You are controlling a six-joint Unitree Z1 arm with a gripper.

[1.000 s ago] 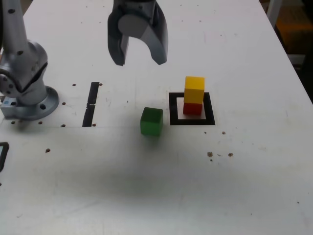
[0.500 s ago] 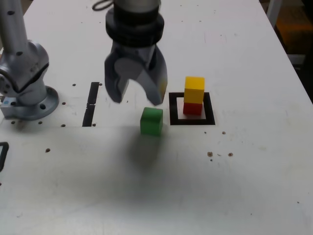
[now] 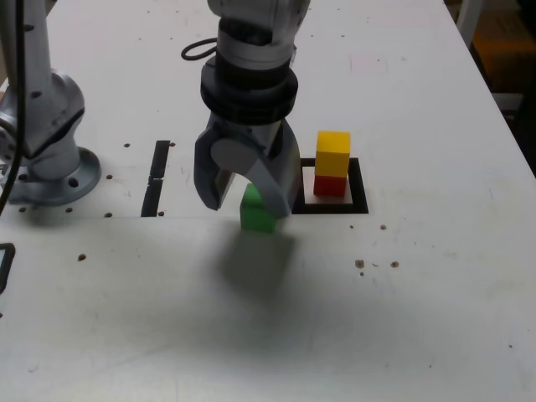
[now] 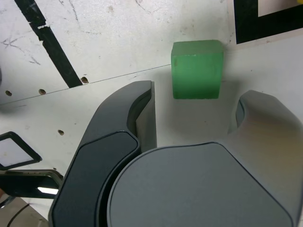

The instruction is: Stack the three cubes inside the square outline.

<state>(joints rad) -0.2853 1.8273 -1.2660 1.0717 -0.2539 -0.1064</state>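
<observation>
The green cube (image 3: 256, 214) (image 4: 196, 70) sits on the white table just to the exterior view's left of the square outline (image 3: 331, 207) (image 4: 246, 23). Inside that black frame the yellow cube (image 3: 333, 152) stands on the red cube (image 3: 330, 185). My gripper (image 3: 245, 205) (image 4: 196, 101) is open and low over the green cube, one finger on each side of it. In the exterior view its fingers cover part of the cube. In the wrist view the cube lies at the fingertips, touching neither finger.
The arm's grey base (image 3: 46, 159) stands at the exterior view's left, with short black strips (image 3: 157, 176) (image 4: 52, 45) beside it. A rounded black outline (image 3: 4, 266) shows at the left edge. Small screw holes (image 3: 360, 264) dot the table.
My gripper came down from high above the table to straddle the green cube, staying open. The cubes have not moved.
</observation>
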